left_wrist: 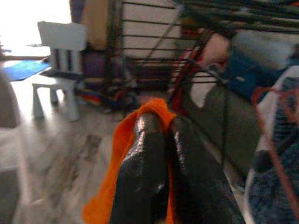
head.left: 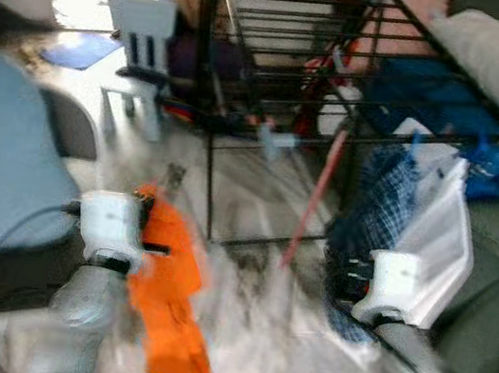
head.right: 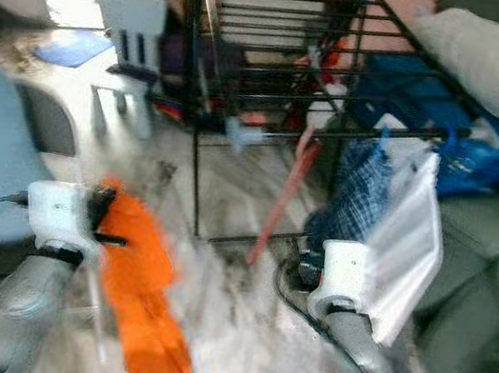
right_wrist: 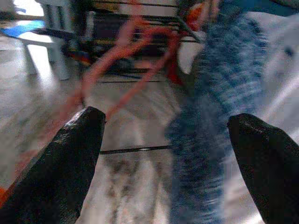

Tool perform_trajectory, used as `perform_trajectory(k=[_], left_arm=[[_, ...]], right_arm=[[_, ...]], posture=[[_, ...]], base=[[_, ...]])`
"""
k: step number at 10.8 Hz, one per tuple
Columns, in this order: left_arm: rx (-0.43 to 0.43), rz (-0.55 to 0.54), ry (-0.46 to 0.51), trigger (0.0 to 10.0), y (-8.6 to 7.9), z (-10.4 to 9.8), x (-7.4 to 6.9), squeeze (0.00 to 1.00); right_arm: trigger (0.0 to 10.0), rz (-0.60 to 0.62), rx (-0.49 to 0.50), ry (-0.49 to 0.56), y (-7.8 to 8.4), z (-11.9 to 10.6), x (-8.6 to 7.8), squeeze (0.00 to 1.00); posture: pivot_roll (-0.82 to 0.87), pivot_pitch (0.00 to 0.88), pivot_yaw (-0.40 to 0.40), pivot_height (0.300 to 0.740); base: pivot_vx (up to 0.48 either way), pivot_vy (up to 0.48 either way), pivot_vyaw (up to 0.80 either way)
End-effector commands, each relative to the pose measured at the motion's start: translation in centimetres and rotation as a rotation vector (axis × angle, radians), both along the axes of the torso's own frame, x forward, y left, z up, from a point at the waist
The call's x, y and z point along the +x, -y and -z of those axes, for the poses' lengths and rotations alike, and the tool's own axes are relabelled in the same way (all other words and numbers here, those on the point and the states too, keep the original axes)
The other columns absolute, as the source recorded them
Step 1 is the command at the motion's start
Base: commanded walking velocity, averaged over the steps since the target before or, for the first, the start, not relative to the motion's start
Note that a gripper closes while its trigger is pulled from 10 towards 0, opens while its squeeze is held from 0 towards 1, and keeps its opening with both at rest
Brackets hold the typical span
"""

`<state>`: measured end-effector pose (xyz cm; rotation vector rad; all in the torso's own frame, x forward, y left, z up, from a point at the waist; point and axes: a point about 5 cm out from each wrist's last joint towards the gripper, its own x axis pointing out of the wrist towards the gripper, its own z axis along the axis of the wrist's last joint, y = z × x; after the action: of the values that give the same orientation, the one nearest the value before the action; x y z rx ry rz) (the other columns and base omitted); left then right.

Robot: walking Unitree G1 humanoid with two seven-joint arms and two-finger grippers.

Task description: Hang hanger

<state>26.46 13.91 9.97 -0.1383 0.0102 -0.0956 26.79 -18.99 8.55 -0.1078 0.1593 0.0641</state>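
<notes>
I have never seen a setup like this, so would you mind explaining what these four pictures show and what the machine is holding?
This is a walking humanoid robot with two silver arms. The two wide, blurred pictures come from its head cameras, looking down. The two close ones come from wrist cameras looking along each gripper's black fingers. The left gripper is shut on an orange cloth. The right gripper is open, near a blue checked garment and a reddish hanger at a black drying rack. A white child's chair stands behind on the floor.

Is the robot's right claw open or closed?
Open. The right gripper has its two black fingers far apart, nothing between them.
</notes>
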Motion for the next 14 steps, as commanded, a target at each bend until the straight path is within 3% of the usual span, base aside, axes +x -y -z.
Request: perform_trajectory(k=[1, 3, 9, 14], left_arm=[[0.021, -0.023, 0.035, 10.0, -1.0, -0.8, 0.2, 0.00], [0.011, -0.014, 0.028, 10.0, -0.8, -0.8, 0.2, 0.00], [0.010, 0.011, 0.001, 10.0, -0.4, -0.6, 0.2, 0.00], [0.030, 0.032, -0.004, 10.0, 0.0, -0.5, 0.1, 0.00]], right_arm=[[10.0, -0.016, 0.013, 0.021, -0.7, -0.6, 0.4, 0.00], [10.0, -0.008, 0.013, 0.027, -0.5, -0.8, 0.5, 0.00], [10.0, -0.003, 0.013, 0.010, -0.7, -0.5, 0.2, 0.00], [10.0, -0.016, 0.007, 0.000, -1.1, -0.3, 0.1, 0.00]], posture=[[-0.13, 0.030, 0.017, 0.740], [-0.13, 0.025, 0.021, 0.740], [-0.13, 0.030, 0.022, 0.740], [-0.13, 0.028, 0.021, 0.740]], base=[[0.424, 0.000, 0.00], [0.426, 0.000, 0.00], [0.374, 0.296, 0.00], [0.000, 0.084, 0.00]])
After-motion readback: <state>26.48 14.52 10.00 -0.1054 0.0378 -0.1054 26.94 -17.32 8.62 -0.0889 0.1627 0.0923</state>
